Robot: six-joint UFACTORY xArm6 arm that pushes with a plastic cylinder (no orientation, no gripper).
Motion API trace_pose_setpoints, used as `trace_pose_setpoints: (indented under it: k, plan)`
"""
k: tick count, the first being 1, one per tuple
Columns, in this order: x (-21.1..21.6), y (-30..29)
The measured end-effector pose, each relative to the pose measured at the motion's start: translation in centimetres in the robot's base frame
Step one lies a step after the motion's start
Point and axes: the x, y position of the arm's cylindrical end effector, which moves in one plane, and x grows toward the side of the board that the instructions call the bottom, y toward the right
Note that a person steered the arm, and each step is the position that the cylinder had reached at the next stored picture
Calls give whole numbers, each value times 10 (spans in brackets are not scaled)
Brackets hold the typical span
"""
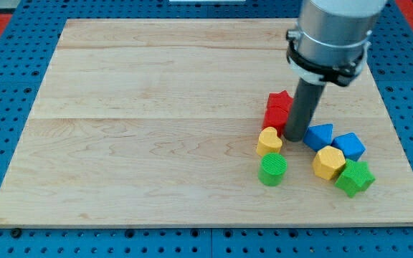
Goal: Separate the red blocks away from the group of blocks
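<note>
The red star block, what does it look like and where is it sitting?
The red star block looks like ridged plastic, bright red, with a star-shaped top and straight sides. It lies flat on the wooden board, towards the view's top of the cluster, just above the yellow heart block. My tip stands right against its right side, hiding part of it. Whether the star touches the heart cannot be told. I cannot see any second red block.

My tip [295,137] stands hemmed between red blocks [278,110], yellow heart [269,140] and blue block [319,135]; possibly touching red
</note>
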Motion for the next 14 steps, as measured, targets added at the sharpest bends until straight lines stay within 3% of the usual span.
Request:
trace_pose_setpoints:
  k: [2, 3, 5, 7, 8, 10, 11, 12, 13, 14]
  plan:
    - [-56, 7]
    - [-53, 73]
    - [9, 166]
    - [-22, 54]
    - [-57, 38]
    - [-114, -104]
    - [-113, -106]
    - [-93, -48]
    - [-41, -10]
    - [-25, 23]
